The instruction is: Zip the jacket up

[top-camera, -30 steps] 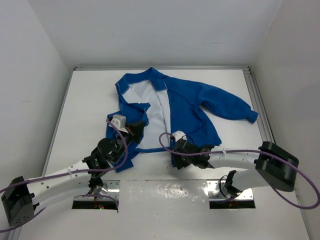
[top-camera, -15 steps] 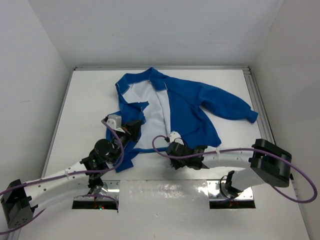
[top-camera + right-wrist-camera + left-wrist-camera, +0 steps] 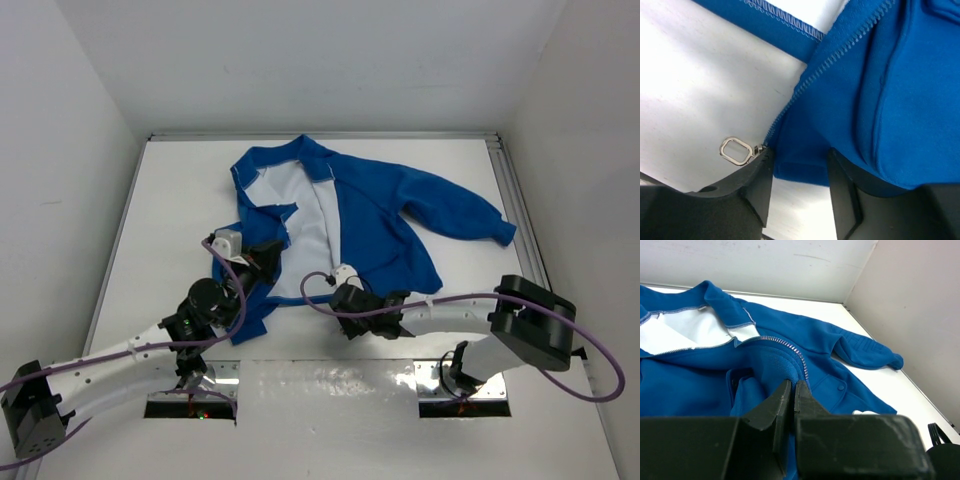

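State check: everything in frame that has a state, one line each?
jacket: unzipped, front spread open.
zipper pull: at the bottom hem corner, not gripped.
left hand: shut on the jacket's zipper edge.
right hand: open, jaws straddling the hem corner beside the zipper pull.

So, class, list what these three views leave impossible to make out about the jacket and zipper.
Top view: zipper pull, too small, under the right gripper.
Right wrist view: slider, behind a finger; whether the hem is pinched.
Left wrist view: jacket hem, behind the left gripper.
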### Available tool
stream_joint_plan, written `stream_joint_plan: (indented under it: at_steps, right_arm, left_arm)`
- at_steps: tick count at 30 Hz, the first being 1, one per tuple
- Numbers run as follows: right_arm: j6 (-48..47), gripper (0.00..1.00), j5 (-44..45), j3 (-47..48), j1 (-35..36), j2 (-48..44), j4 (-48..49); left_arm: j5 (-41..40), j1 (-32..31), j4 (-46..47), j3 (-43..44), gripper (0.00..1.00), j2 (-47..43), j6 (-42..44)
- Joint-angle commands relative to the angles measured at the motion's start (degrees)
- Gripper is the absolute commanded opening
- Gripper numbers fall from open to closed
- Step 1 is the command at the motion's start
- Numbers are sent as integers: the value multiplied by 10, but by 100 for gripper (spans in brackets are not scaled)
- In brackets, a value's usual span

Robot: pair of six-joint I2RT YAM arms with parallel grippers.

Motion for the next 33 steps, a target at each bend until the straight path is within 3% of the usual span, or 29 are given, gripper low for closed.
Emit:
stream_joint_plan:
  at_steps: [1, 5, 15, 22, 33]
  right_arm:
    - [3, 45, -11, -21, -10, 20, 36]
    - [7, 35, -81, -52, -37, 33, 88]
    - [27, 1, -110, -88, -40, -31, 140]
    - [15, 0, -44, -104, -39, -91, 223]
    - [-120, 0, 101, -61, -39, -170, 416]
  left_arm:
    - [8, 0, 30, -1, 0, -12, -7]
    - [11, 0, 24, 0, 0, -12, -8]
    - [10, 0, 27, 1, 0, -4, -9]
    - [28, 1, 30, 6, 0, 10, -20]
    - [65, 2, 22, 24, 0, 38, -63]
